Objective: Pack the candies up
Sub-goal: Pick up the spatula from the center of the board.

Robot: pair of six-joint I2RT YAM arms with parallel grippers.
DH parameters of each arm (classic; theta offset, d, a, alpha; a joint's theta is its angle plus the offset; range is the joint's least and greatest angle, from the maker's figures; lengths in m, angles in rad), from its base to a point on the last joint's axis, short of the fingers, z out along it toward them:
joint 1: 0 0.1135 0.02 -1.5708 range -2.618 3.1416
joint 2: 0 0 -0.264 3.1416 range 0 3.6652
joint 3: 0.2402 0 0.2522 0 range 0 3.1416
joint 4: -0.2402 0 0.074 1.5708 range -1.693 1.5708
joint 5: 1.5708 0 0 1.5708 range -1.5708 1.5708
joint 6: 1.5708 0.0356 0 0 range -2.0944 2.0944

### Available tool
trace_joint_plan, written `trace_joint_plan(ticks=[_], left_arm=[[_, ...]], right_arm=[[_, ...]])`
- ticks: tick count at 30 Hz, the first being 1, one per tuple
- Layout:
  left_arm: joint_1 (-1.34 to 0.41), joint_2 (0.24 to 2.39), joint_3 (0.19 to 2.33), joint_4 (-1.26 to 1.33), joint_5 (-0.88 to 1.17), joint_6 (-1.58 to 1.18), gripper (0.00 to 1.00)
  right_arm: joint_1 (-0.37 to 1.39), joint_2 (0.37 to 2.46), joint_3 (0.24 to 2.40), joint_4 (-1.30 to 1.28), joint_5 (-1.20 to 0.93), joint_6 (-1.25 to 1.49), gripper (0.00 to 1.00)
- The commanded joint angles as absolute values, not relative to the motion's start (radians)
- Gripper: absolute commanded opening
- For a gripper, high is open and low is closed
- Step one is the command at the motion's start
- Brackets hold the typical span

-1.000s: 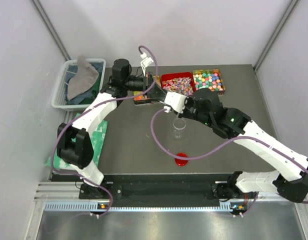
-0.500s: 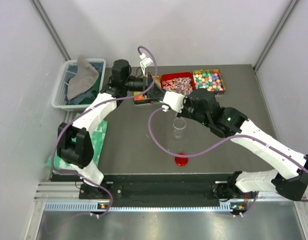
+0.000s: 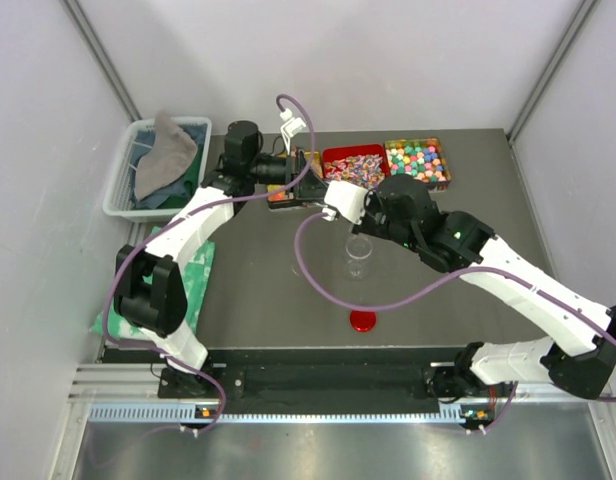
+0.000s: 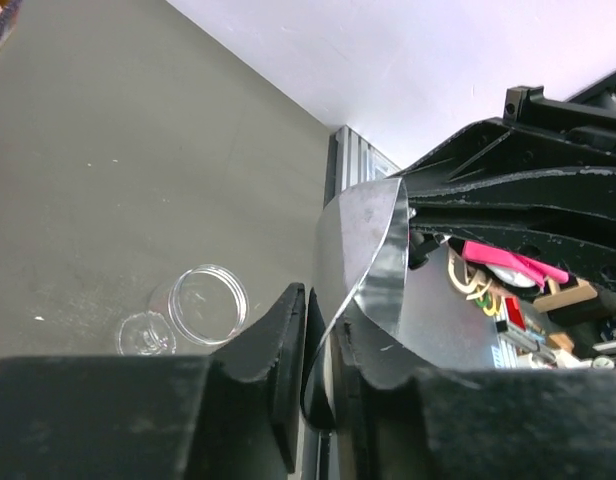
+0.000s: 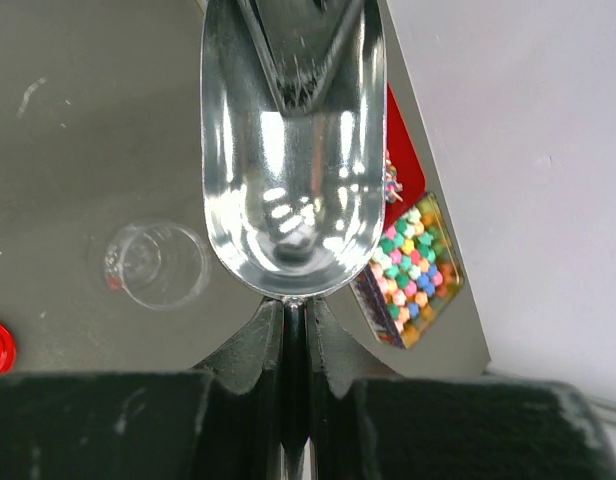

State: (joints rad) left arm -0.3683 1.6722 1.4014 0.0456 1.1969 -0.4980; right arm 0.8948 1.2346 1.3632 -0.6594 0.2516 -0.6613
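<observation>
For scooping the far candies (image 5: 408, 265), the scoop (image 5: 288, 150) is clamped by the right gripper (image 5: 293, 315); the left gripper's (image 4: 316, 330) hold on it cannot be told.

mirror-polished metal scoop (image 5: 288, 180), reflections all over; same scoop (image 4: 363, 250) from the side, duller sheen; jar (image 5: 158, 265) clear and glossy, glass or plastic, can't tell; table (image 3: 258, 290) dark matt, faintly scuffed; lid (image 3: 363, 321) shiny red plastic; cloth (image 3: 168, 150) soft grey fabric; basket (image 3: 116, 190) translucent plastic; candies (image 5: 408, 265) matt pastel.
</observation>
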Motion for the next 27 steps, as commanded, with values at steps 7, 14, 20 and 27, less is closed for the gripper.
trace_joint_plan(ticks=[7, 14, 20, 27], left_arm=[[-0.407, 1.692, 1.402, 0.021, 1.190, -0.423, 0.39], [-0.362, 1.697, 1.503, -0.032, 1.177, -0.425, 0.94], [-0.281, 1.689, 1.558, -0.011, 1.173, -0.472, 0.99], [-0.146, 1.712, 1.608, -0.070, 1.091, -0.413, 0.99]], right_arm=[[0.934, 1.226, 1.456, -0.537, 0.149, -0.641, 0.00], [0.934, 1.203, 1.361, -0.493, 0.215, -0.689, 0.00], [0.927, 1.190, 1.281, -0.462, 0.245, -0.704, 0.00], [0.890, 1.192, 1.267, -0.457, 0.236, -0.699, 0.00]])
